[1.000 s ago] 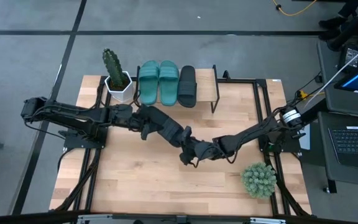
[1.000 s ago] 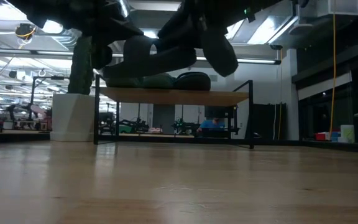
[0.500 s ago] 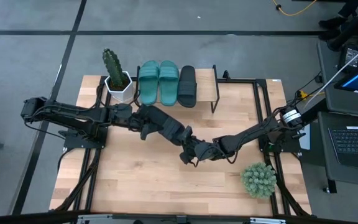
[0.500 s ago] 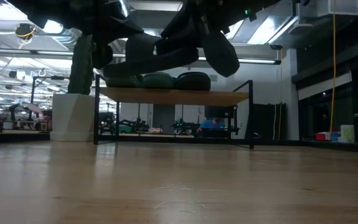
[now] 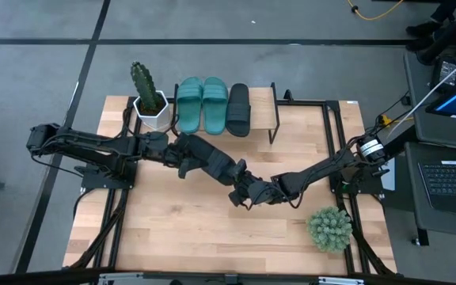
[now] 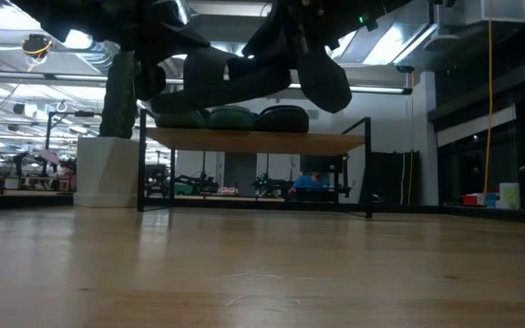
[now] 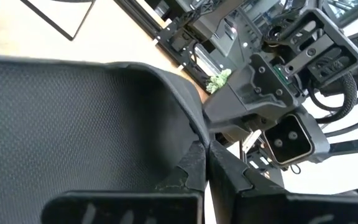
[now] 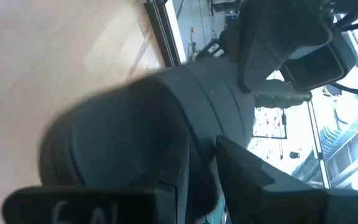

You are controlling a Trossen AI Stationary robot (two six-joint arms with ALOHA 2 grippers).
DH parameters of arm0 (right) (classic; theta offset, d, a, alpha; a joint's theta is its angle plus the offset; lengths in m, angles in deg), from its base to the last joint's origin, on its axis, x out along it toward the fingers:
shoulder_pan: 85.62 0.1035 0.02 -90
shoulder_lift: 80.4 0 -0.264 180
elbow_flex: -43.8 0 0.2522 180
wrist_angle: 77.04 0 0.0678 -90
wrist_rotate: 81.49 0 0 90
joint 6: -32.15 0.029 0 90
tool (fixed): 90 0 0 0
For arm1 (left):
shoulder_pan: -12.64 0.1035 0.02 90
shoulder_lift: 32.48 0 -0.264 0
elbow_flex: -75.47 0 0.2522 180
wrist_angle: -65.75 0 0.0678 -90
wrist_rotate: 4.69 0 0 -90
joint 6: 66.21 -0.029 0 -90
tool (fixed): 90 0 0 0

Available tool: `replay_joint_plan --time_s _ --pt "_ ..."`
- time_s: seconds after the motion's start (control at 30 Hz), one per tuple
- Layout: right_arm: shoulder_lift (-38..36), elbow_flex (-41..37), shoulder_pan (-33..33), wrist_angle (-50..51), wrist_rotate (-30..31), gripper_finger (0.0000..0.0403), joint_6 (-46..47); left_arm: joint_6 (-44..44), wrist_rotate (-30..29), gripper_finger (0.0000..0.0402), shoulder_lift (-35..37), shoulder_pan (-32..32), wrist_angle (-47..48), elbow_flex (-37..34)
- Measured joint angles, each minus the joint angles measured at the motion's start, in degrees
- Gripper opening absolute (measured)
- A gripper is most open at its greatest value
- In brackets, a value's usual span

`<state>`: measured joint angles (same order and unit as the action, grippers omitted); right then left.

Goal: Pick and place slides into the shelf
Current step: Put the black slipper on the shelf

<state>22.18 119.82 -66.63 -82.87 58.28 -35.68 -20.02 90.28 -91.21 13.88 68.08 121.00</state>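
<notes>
Overhead view is evenly lit and crisp, the pale bench [image 5: 180, 229] bright with only soft, short shadows under the two arms. Down at bench height it's a different story: ceiling lights [image 6: 78, 39] glare from behind, so both arms and the black slide [image 6: 217, 77] hanging between them read as near-silhouettes, and the near bench surface is smooth and soft with a dull sheen. Left wrist view is sharp on the slide's dotted sole [image 7: 73, 118], washed out white at one corner. Right wrist view is blurred throughout, the slide [image 8: 123, 137] a smeared dark mass, windows [image 8: 278, 124] behind blown out.
</notes>
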Motion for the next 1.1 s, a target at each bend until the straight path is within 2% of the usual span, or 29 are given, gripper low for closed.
replay_joint_plan --time_s 0.13,0.43,0.7,1.1 --pt "0.00 -0.02 0.02 -0.07 0.17 0.0073 -0.09 -0.01 0.65 0.0000 0.01 0.00 0.01 0.00" --pt "0.00 -0.07 0.02 -0.04 0.23 0.0024 1.43 -0.01 0.50 0.0000 0.01 0.00 0.03 0.00" --pt "0.00 -0.07 0.23 -0.23 0.34 0.0015 1.82 -0.21 0.61 0.0001 0.03 0.00 0.06 0.00" --pt "0.00 3.51 1.96 2.23 0.81 0.0004 5.00 -3.31 1.10 0.0078 0.10 -0.11 0.03 0.00"
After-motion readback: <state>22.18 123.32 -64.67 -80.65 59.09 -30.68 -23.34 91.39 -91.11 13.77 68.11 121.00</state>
